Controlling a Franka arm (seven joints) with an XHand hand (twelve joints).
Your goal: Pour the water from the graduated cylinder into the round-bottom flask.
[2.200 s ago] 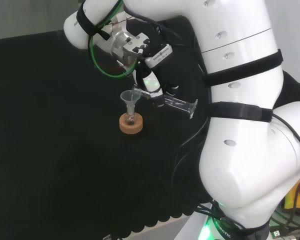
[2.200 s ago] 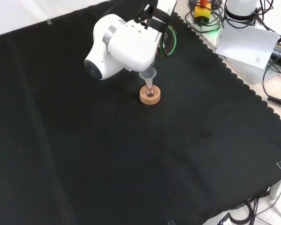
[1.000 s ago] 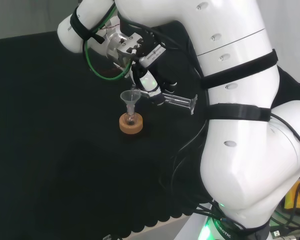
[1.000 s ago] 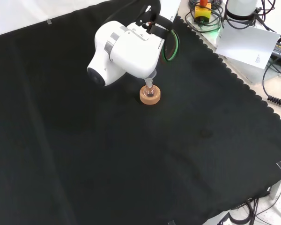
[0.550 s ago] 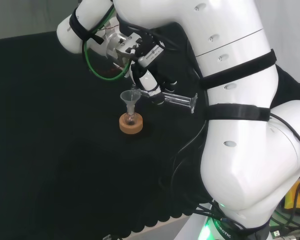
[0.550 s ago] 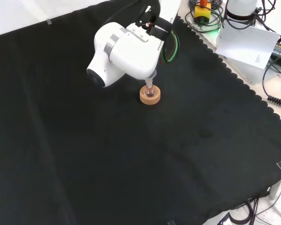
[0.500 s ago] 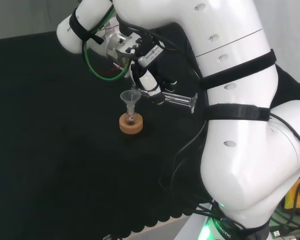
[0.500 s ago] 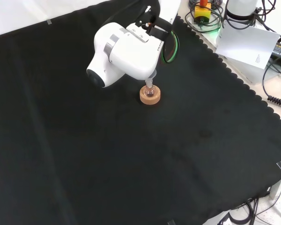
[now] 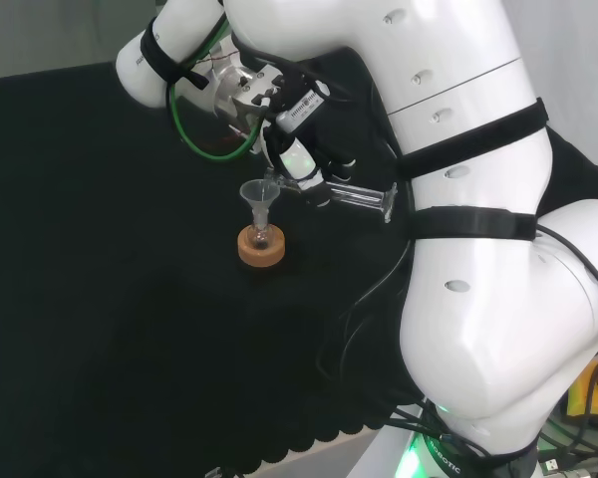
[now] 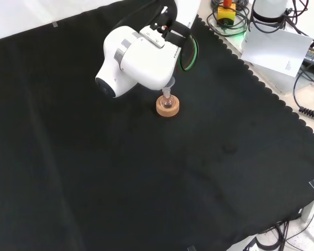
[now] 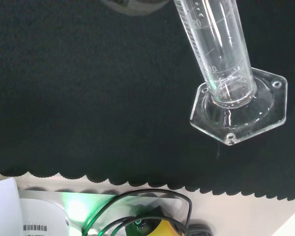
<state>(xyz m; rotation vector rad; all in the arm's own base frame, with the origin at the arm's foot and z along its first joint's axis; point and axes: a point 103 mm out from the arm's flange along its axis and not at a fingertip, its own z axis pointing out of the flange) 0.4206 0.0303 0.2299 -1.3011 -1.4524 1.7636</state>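
Black cloth covers the table (image 9: 100, 299); robot hand (image 9: 301, 171) grips the cylinder (image 9: 357, 197) sideways, mouth over the funnel (image 9: 260, 195) in the flask (image 9: 262, 237).

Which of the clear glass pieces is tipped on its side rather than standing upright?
The graduated cylinder, held by the hand: it lies nearly level, mouth at the funnel. The funnel and the round-bottom flask stand upright on the cork ring.

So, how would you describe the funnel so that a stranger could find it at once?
In the head view, look left of the big white arm to the cork ring on the black cloth. A small flask sits in it, and the funnel stands in its neck. It is the clear cone, unlike the cylinder lying sideways in the hand.
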